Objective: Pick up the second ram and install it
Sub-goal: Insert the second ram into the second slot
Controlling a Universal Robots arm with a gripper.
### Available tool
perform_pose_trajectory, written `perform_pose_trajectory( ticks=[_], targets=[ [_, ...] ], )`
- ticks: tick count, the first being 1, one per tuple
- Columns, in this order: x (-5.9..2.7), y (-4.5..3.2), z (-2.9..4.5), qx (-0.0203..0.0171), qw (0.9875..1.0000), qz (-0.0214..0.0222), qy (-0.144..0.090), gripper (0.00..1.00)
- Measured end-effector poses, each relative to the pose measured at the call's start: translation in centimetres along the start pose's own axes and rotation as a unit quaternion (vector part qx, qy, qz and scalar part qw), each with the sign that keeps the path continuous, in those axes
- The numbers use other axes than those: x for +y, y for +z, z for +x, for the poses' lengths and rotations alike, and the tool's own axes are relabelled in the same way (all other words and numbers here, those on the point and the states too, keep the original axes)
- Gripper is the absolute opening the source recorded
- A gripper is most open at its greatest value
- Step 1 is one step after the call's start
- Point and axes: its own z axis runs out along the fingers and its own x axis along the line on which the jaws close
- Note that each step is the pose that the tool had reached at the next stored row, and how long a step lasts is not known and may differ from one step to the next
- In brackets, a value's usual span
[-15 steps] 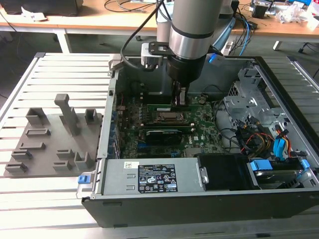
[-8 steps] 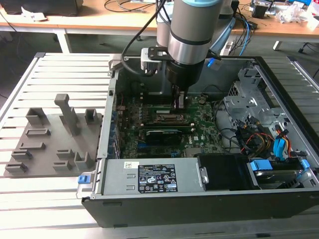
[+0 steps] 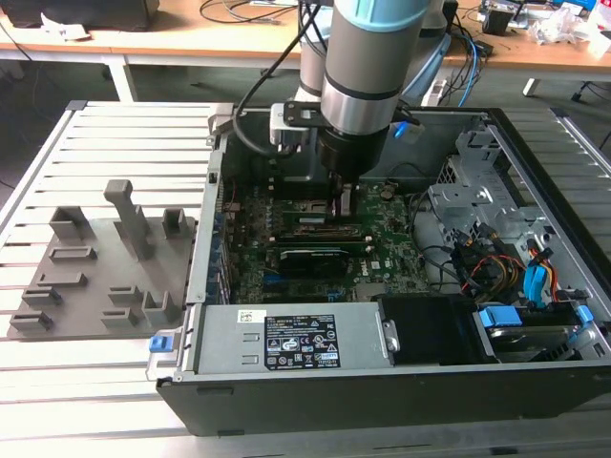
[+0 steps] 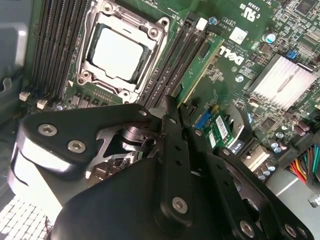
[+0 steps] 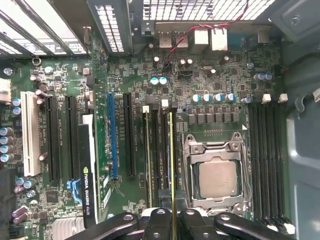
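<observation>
Second ram [image 5: 171,165] — between the fingers [image 5: 158,220]

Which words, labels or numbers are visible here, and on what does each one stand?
Large label on the grey metal cover: print too small to read.
Small white sticker beside it: too small to read.
Motherboard: a white maker's mark and tiny codes, the codes too small to read.
Black graphics card: white product lettering along its edge, partly blurred.
The second ram, gripped in the hand: no readable print.

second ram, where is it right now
In the first wrist view the second ram stands on edge between the gripper fingers, over the memory slots beside the CPU socket.
</observation>
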Motion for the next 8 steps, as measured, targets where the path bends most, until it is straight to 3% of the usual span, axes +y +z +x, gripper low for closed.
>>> perform_pose_trajectory(
  ticks=[8],
  targets=[
    [0.24,1.61,0.16,0.0001,1.0000,-0.0004,-0.005,0.14]
  ],
)
